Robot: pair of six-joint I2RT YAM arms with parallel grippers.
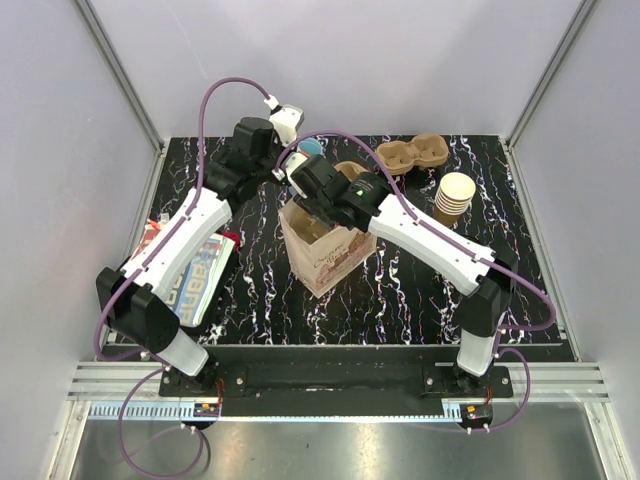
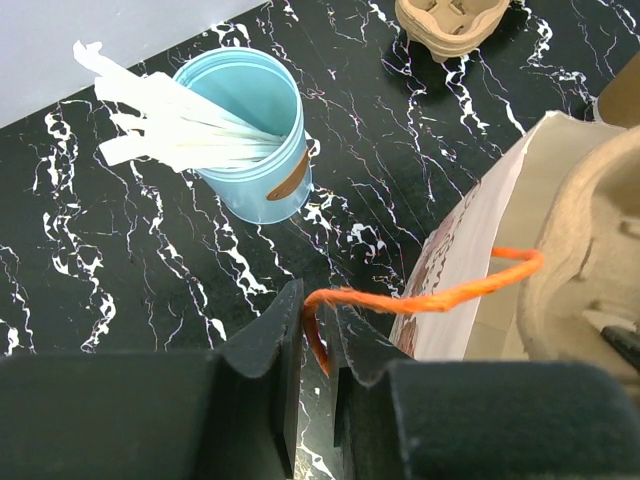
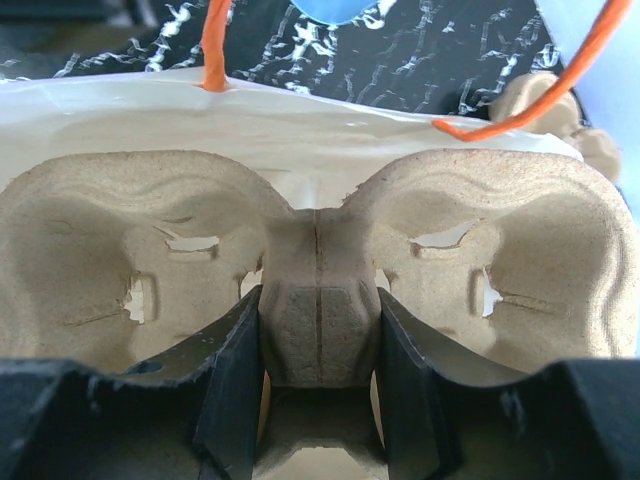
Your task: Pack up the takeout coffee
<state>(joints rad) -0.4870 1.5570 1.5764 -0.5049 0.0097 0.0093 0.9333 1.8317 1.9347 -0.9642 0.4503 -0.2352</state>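
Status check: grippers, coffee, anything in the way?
Left gripper shut on bag handle. Right gripper shut on cup carrier, at bag mouth. Coffee cups in view, stacked. No blocker visible.

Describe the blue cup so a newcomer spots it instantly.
On the black marbled table, look at the far edge, behind the paper bag with orange string handles. The blue cup stands upright there, holding flat white sticks. Its neighbours, the spare pulp carrier and cup stack, are tan.

Wht/blk arms [image 1: 185, 240], purple cables [image 1: 206, 105]
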